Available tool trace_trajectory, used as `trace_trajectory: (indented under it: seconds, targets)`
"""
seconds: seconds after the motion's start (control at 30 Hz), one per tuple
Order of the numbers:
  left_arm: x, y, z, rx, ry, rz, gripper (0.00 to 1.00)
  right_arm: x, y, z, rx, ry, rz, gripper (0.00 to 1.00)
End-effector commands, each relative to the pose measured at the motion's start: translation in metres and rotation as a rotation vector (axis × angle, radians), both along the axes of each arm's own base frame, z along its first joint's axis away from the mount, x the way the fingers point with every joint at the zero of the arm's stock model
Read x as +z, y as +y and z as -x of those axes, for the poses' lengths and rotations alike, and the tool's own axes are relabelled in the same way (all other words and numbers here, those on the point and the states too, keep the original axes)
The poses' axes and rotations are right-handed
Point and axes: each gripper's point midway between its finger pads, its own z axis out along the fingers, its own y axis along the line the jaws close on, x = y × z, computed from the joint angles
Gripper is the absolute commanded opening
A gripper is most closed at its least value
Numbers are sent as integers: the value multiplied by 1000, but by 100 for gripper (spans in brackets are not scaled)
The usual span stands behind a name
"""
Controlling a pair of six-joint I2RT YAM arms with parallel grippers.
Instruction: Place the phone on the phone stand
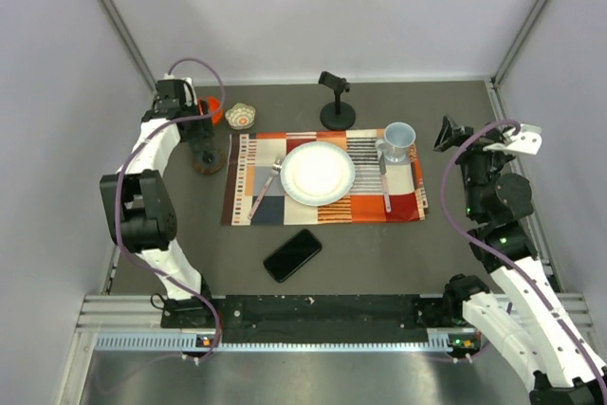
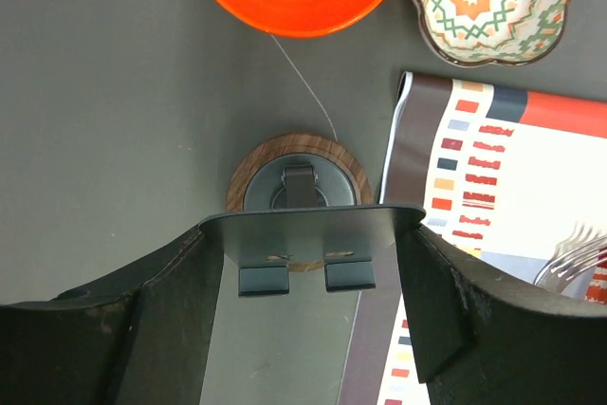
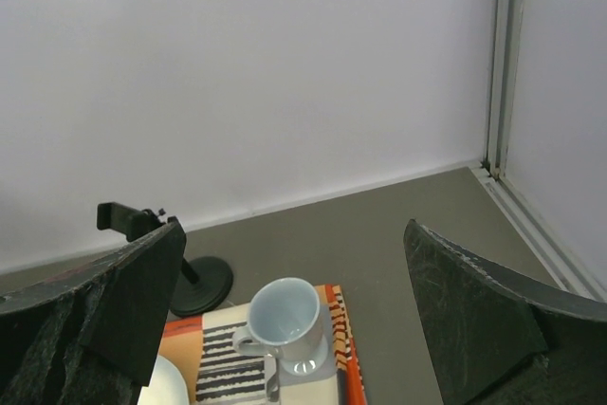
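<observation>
**Q:** What is the state of each tool?

**A:** The left gripper [image 2: 305, 242] is closed on the phone stand [image 2: 299, 177]. Its fingers [image 2: 455, 310] bear against the two side edges of the tilted grey plate, directly above the round brown base. The right gripper [image 3: 294, 244] is spread fully and grasps nothing. It is raised at the right side of the table.

**Q:** Where is the phone?

**A:** The phone [image 1: 292, 254] lies flat on the table, screen up, just in front of the placemat [image 1: 322, 177]. It is well apart from both grippers and from the stand, which sits off the placemat's left edge.

**Q:** Why clamp the plate by its edges?

**A:** Probably to steady or reposition the stand. This grip leaves the plate face unobstructed. The unloaded right gripper is then available to collect the phone.

**Q:** Task status?

**A:** Early. The phone is not yet picked up.
</observation>
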Motion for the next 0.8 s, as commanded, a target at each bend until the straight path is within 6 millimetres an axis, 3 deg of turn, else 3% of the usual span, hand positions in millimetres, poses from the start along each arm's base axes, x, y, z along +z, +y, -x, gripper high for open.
trace_trajectory:
  seconds: [0.0,0.37,0.7,0.77]
  targets:
    - [41,-5,-21,-82,-133,28,0,12,5,0,7,-58,15,99]
    - [25,9,-23,-119,-85,-77,0,7,9,-2,22,-59,33,99]
    - [7,1,-26,-176,-55,-54,0,6,12,-3,36,-61,33,99]
    - [3,4,-24,-161,-31,-53,5,6,13,-4,39,-61,34,99]
